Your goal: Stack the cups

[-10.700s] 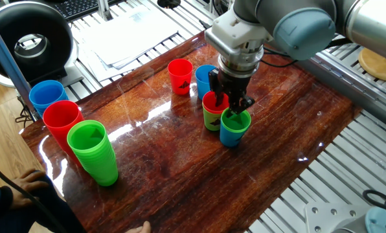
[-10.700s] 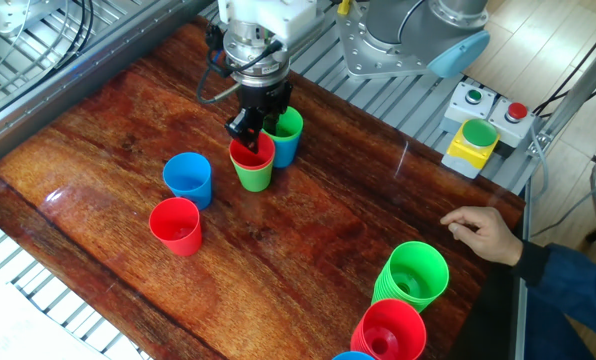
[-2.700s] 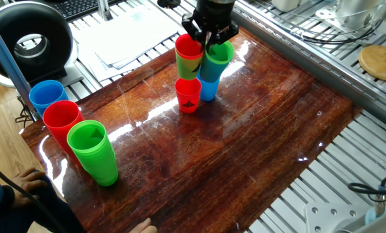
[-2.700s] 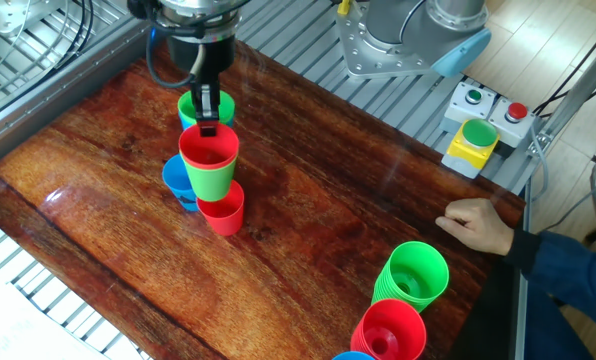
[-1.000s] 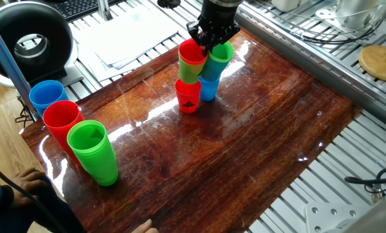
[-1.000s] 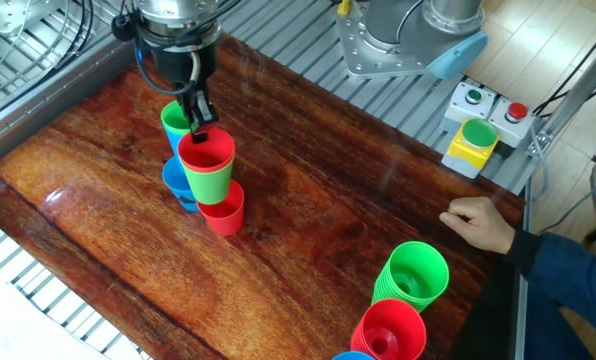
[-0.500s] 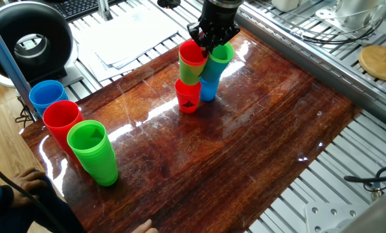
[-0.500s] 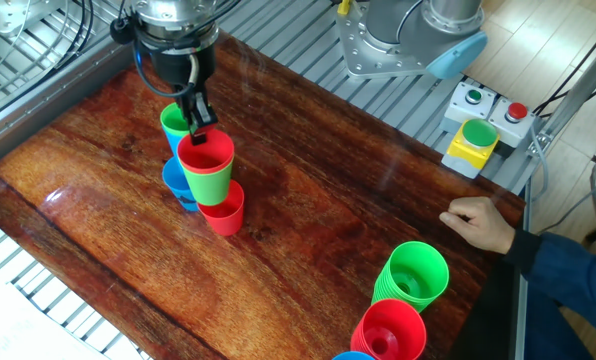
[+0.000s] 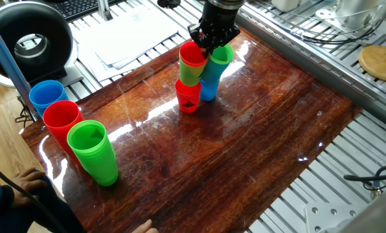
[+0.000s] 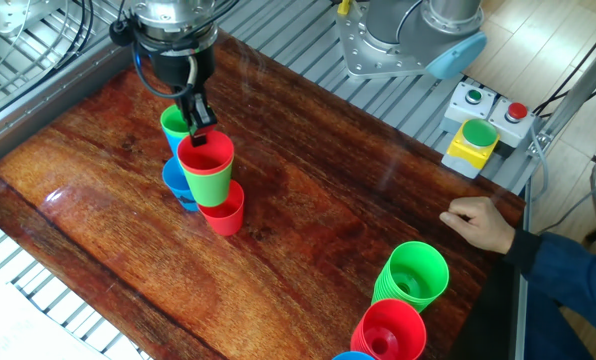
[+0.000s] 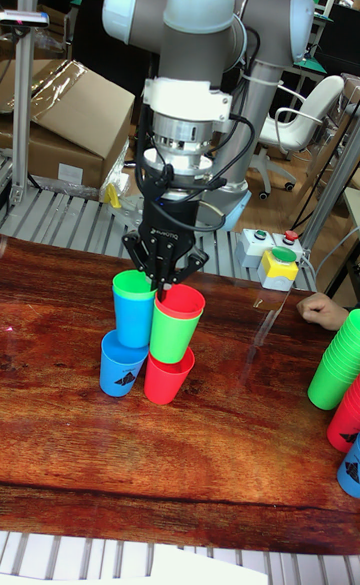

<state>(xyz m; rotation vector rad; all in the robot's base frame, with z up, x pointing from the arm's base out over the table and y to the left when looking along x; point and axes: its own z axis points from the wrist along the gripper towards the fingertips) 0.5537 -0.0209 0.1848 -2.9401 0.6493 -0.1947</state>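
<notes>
Where cups [image 9: 199,71] cluster: hand [image 10: 486,227] nearby.

Arm vertical, end effector [image 11: 160,280] pointing down, closed

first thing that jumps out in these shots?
The tool hangs over a cluster of small cups near the table's far edge, its fingers pinching the adjoining rims of two raised pairs: red-in-green and green-in-blue. Below them stand a red cup and a blue cup. Tall piles wait at the opposite end.
</notes>
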